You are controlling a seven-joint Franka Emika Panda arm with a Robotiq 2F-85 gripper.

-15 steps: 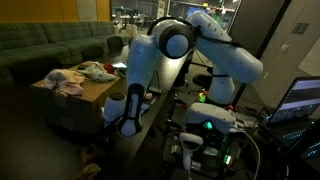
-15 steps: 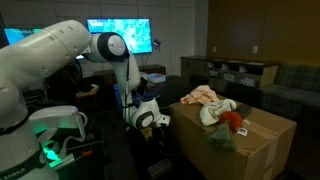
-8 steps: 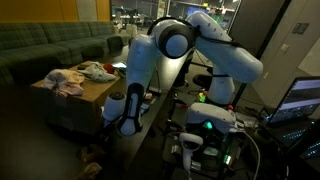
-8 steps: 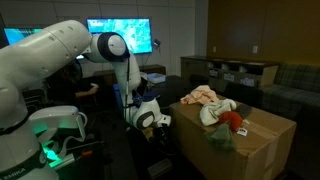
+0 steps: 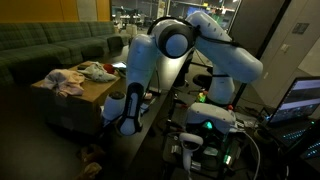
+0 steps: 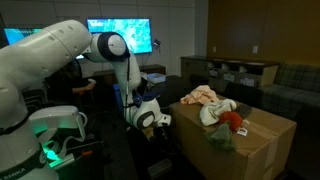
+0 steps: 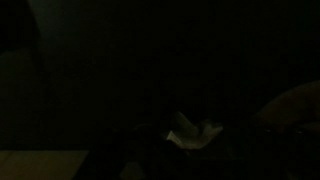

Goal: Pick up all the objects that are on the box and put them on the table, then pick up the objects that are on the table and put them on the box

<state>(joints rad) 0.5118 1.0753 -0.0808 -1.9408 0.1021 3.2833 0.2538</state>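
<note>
Gripper (image 5: 126, 124) hangs low over the black table (image 5: 148, 118), with the cardboard box (image 5: 95, 95) just beside it at its 9 o'clock. Nothing visible has changed: the arm's pose matches that of a second ago in both exterior views. Whether its jaws are spread or pinching I cannot tell, since the wrist view is nearly black, with only a pale scrap (image 7: 195, 133), perhaps cloth, at 5 o'clock. Pinkish-white cloth (image 6: 205, 96) and red ball (image 6: 232, 118) lie on the box top, so unloading looks unfinished.

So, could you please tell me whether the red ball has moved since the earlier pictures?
No: the red ball keeps its spot on top of the box.
</note>
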